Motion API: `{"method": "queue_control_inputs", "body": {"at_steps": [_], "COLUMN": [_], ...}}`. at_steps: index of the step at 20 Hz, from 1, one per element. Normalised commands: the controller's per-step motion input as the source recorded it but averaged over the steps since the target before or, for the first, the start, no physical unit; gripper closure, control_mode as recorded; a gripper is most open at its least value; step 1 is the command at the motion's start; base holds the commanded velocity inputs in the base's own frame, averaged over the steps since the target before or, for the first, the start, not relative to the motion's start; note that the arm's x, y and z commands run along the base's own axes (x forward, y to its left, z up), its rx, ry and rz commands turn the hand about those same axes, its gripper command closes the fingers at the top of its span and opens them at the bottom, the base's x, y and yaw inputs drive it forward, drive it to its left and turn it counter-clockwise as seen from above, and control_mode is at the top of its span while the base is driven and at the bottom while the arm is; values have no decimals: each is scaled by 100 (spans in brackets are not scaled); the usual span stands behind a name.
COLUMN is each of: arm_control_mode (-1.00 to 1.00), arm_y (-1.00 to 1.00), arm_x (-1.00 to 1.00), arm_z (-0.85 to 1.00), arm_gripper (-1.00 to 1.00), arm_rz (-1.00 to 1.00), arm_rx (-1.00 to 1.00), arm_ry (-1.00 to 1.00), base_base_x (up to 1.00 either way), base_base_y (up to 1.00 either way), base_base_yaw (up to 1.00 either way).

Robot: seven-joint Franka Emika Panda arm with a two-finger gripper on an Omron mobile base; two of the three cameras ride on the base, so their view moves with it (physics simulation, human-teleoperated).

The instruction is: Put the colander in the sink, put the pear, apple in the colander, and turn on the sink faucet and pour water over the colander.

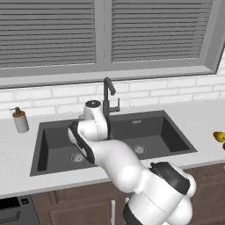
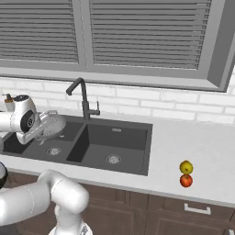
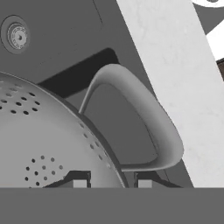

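Two fruits, the pear [image 2: 185, 166] and the apple [image 2: 186, 181], sit touching each other on the bench [image 2: 193, 142] well to the right of the sink [image 2: 117, 137], so they haven't gone anywhere. The colander [image 2: 52, 125] is up in the air over the left basin, tipped on its side, with the gripper [image 3: 112, 180] clamped on its rim right by one of the loop handles [image 3: 144, 127] (the hand view shows the jaws pinched on either side of the thin metal edge). Gripping the rim there makes sense, since the bowl itself is too wide to grab, and it probably hangs tilted because of that off-centre hold. It looks like the arm is carrying it down into the basin.

From the left base view the robot's own arm blocks the colander completely, and the fruit is cut off at the right edge. The faucet [image 2: 83, 97] stands behind the divider; its little side lever is too small to read, and no water is visible.
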Motion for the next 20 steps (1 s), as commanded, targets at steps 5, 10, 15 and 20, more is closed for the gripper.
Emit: {"method": "queue_control_inputs", "body": {"at_steps": [5,10,15,20], "arm_control_mode": [-100,-100,-100,-100], "arm_y": [8,24,48,55], "arm_x": [0,0,0,0], "arm_z": [-24,-19,-9,-4], "arm_gripper": [100,100,100,100], "arm_rz": [-30,-27,-25,-24], "arm_rx": [0,0,0,0], "arm_ry": [4,5,3,3], "base_base_x": [0,0,0,0], "base_base_y": [0,0,0,0], "base_base_yaw": [0,0,0,0]}}
